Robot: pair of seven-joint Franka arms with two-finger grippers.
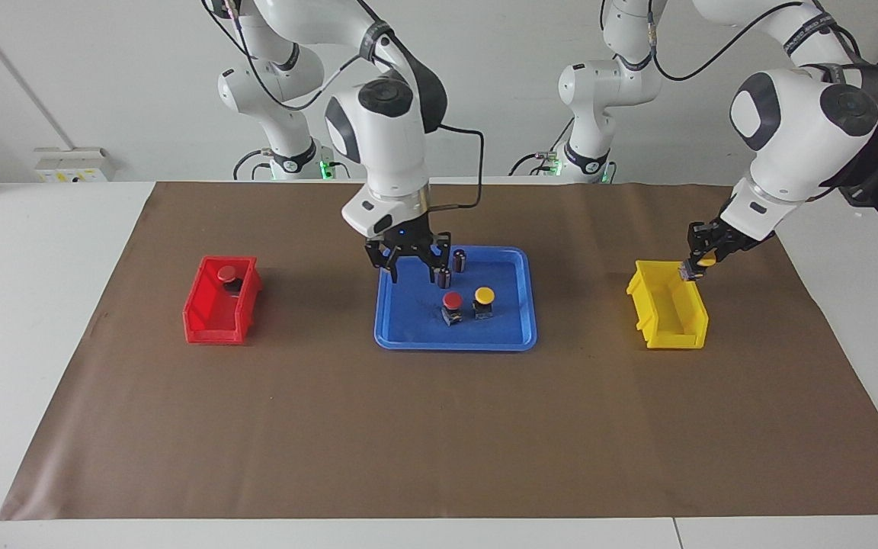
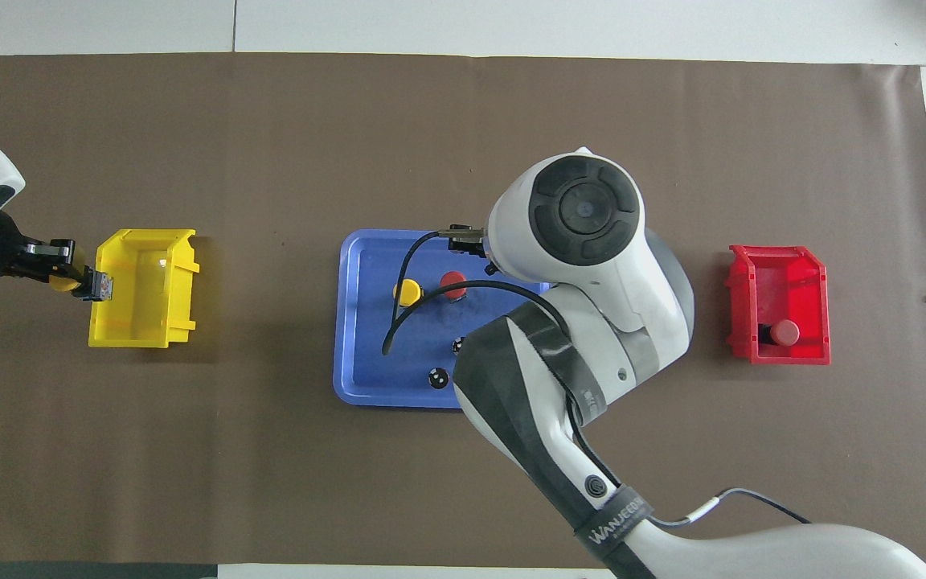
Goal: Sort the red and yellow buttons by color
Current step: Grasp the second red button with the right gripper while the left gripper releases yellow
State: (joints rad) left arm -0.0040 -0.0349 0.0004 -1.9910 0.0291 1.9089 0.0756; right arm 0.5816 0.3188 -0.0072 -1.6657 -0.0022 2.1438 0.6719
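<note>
My left gripper (image 1: 702,255) is shut on a yellow button (image 1: 706,261), tilted over the rim of the yellow bin (image 1: 668,324) at the left arm's end; the overhead view shows this gripper (image 2: 69,273) and the bin (image 2: 141,322). My right gripper (image 1: 408,267) hangs open and empty over the blue tray (image 1: 408,335), beside the dark cylinders. On the tray stand a red button (image 1: 452,301) (image 2: 452,283) and a yellow button (image 1: 485,295) (image 2: 407,292). Another red button (image 1: 227,273) (image 2: 784,331) lies in the red bin (image 1: 214,324).
Two small dark cylinders (image 1: 459,259) (image 1: 443,276) with silvery tops stand on the tray, nearer to the robots than the buttons. In the overhead view the right arm covers part of the tray (image 2: 366,378). Brown paper covers the table around the bins.
</note>
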